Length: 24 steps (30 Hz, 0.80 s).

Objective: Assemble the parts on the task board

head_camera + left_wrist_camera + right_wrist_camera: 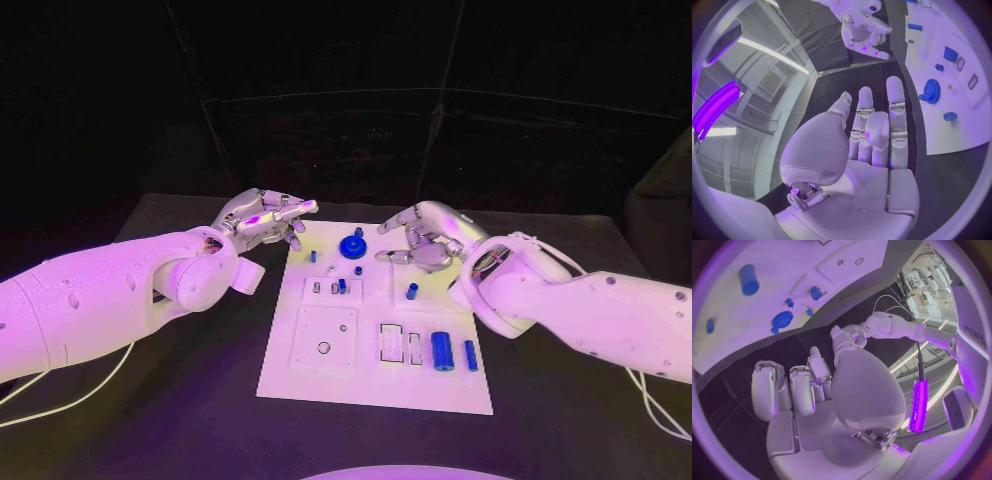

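My left hand (265,219) hovers upper left of the white board (372,380), fingers spread, holding nothing. My right hand (421,238) has curled fingers over the board's top; it holds nothing. Blue gear (353,246) between them.

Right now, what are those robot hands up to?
Left robot hand open, beside the white board. Right robot hand empty, over its far edge. Blue gear untouched. Nothing in the way.

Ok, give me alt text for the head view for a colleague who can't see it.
Both hands hover empty at the far end of the white task board, the left hand off its left edge, the right hand over its far right corner. A blue gear lies between them; blue cylinders lie nearer the robot.
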Available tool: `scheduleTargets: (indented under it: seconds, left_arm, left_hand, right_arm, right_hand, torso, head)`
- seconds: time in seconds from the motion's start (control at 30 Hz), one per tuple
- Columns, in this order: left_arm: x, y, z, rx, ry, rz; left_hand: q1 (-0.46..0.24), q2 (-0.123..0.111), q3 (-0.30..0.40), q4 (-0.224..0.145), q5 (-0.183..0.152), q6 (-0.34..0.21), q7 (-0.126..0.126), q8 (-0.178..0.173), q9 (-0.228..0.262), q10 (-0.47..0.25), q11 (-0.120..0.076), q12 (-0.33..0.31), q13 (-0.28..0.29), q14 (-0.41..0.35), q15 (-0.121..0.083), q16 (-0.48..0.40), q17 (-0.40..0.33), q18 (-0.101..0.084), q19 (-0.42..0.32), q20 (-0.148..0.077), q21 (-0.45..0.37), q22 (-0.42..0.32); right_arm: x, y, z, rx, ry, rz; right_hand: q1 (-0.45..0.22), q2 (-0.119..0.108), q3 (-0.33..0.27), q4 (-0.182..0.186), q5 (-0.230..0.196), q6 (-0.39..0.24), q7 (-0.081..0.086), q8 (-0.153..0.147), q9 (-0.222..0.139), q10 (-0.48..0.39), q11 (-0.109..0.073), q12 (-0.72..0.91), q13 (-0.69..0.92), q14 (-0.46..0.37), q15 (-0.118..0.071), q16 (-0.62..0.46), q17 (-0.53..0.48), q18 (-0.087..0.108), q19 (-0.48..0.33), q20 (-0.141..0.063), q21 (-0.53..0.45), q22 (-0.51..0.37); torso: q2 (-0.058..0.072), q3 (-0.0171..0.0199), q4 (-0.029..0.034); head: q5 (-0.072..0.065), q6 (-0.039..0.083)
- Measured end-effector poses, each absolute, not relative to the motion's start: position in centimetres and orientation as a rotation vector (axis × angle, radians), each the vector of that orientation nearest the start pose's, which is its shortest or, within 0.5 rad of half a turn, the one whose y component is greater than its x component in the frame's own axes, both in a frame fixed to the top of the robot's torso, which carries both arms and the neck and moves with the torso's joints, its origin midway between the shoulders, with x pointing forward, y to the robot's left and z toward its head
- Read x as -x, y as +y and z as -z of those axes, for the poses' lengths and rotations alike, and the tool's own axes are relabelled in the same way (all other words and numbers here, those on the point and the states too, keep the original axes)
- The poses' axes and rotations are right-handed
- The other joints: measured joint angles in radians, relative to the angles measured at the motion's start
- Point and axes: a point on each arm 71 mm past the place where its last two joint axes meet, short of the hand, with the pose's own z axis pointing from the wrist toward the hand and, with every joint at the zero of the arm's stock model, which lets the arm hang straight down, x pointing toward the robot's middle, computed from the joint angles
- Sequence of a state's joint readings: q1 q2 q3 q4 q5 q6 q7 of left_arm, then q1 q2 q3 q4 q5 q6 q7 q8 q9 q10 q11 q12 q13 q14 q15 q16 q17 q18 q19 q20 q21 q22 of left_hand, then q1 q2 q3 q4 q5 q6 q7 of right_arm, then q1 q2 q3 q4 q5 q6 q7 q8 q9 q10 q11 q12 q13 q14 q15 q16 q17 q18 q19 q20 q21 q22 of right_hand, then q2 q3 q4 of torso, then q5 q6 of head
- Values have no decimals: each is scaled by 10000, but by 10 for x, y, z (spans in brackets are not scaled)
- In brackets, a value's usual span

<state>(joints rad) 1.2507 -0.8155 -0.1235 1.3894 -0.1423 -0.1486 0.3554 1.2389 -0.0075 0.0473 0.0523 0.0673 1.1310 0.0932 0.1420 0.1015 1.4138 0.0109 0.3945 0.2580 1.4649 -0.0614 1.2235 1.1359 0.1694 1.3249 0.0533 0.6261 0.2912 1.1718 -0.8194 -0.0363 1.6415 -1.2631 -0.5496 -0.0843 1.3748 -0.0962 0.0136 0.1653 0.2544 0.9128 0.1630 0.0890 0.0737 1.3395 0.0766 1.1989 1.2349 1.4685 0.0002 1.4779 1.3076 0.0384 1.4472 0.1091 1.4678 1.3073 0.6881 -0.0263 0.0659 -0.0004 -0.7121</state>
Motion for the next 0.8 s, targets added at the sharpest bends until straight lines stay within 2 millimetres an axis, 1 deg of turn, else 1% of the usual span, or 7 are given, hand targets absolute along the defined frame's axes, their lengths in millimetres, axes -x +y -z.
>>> scheduleTargets:
  seconds: [0.03,0.1,0.37,0.4,0.47,0.57,0.8]
  left_arm:
    - [-509,225,191,9050,16223,14836]
    - [-511,222,191,8432,17121,14297]
    - [-519,199,190,5355,20397,11267]
    - [-520,196,190,5021,20690,10821]
    - [-522,191,192,4425,21187,9974]
    - [-526,183,194,3624,21808,8673]
    - [-530,166,200,2678,22489,6674]
  left_hand:
    - [-195,73,-155,154,-69,-10,-16,11,79,-288,8,515,487,4,5,1118,1045,0,87,-46,864,888]
    - [-453,178,-511,401,-169,-97,-22,134,273,-840,38,1402,1339,4,5,2069,1626,-2,-41,-105,2000,2042]
    - [-1121,136,-1618,1435,-170,-222,-44,807,865,-1572,-46,2985,2742,5,5,2667,1722,0,-421,-44,3327,3433]
    - [-1053,204,-1697,1478,-170,-237,-58,948,966,-1601,-58,3250,2970,5,5,2755,1722,-89,-421,-45,3561,3702]
    - [-870,351,-1814,1561,-170,-242,-109,1281,1209,-1462,-146,4303,4022,5,5,2949,1722,-155,-356,-108,4061,4298]
    - [-852,338,-2130,1828,-170,-270,-243,1790,1591,-1076,-206,5891,5703,20,-51,3190,1721,-308,-227,-145,4739,5166]
    - [-1010,180,-2698,2313,-170,-466,-438,2574,2294,-950,-307,7040,6906,-15,-119,3364,1720,-308,-161,-197,5453,6094]
  right_arm:
    - [-462,-169,169,-1013,15289,-8835]
    - [-466,-184,163,-1466,15391,-8860]
    - [-478,-222,154,-2555,15615,-8945]
    - [-478,-224,154,-2620,15631,-8969]
    - [-479,-226,153,-2713,15651,-9022]
    - [-480,-227,152,-2770,15685,-9124]
    - [-479,-223,152,-2713,15776,-9276]
  right_hand:
    - [31,43,0,0,27,20,-20,0,0,-39,-39,0,-29,0,0,-4,0,0,-32,-34,-5,0]
    - [123,186,42,-41,191,36,-36,0,-1,-93,-89,-125,-125,0,0,-96,0,0,-110,-43,-90,0]
    - [110,219,21,-85,382,72,-72,37,-1,-124,-53,-192,-202,0,0,-172,0,-1,-144,-77,-159,-26]
    - [110,219,21,-85,411,72,-72,37,-2,-124,-53,-192,-202,0,0,-172,0,-1,-144,-76,-159,-26]
    - [114,222,21,-85,431,111,-42,89,-2,-124,-53,-192,-202,0,0,-172,-1,-1,-144,-77,-159,-25]
    - [175,283,6,-100,585,160,-91,147,-2,-124,-53,-192,-227,-39,-39,-172,-1,-1,-144,-76,-159,-25]
    - [175,283,-6,-112,594,206,-75,147,7,-160,-89,-192,-248,-38,-39,-209,-1,0,-178,-111,-159,-47]
  torso:
    - [-26,12,-11]
    - [-82,35,-37]
    - [-284,141,-96]
    - [-306,158,-104]
    - [-332,179,-111]
    - [-360,216,-121]
    - [-372,233,-130]
  head:
    - [5,-8]
    - [16,-36]
    - [97,-133]
    - [110,-144]
    - [123,-162]
    - [145,-173]
    - [184,-195]
